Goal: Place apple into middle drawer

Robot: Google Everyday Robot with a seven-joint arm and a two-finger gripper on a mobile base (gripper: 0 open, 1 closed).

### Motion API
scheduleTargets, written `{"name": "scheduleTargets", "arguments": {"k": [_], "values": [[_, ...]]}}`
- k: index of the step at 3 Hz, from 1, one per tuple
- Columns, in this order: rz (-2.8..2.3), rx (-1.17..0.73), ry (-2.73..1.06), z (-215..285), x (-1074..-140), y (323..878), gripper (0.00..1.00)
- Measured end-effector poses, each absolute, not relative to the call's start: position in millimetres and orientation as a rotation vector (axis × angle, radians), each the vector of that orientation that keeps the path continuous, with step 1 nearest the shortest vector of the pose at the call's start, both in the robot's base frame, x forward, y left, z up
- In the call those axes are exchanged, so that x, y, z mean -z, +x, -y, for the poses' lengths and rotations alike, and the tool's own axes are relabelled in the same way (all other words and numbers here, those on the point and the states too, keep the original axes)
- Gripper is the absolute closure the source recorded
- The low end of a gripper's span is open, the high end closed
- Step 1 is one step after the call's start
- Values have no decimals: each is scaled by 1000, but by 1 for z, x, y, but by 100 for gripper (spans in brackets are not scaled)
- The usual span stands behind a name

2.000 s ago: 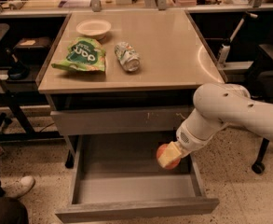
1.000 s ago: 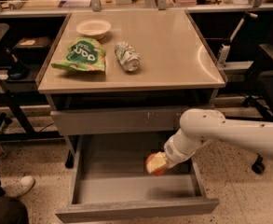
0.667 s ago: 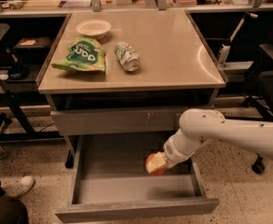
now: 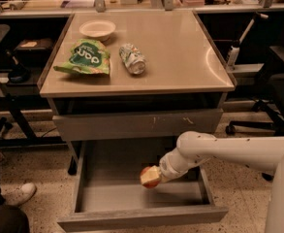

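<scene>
The jaws are gripping the apple (image 4: 149,177), and the gripper's tan finger is showing plainly in front of the fruit. The apple is hanging over the open middle drawer (image 4: 141,216), just toward five o'clock of the tray's centre; contact with its floor is unclear. At twelve o'clock, the scratched drawer front (image 4: 132,124) is sitting shut under a tabletop (image 4: 180,57) carrying a can (image 4: 132,58), a green bag (image 4: 85,57) and a bowl (image 4: 97,29).
</scene>
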State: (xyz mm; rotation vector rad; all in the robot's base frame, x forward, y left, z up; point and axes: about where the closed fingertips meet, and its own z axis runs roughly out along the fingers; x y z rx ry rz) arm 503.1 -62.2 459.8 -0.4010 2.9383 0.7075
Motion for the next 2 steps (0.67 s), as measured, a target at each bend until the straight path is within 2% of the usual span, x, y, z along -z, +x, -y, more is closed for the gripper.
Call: {"name": "scheduleTargets", "arguments": {"k": [2], "values": [[-2936, -725, -336, 50, -435, 506, 100]]}}
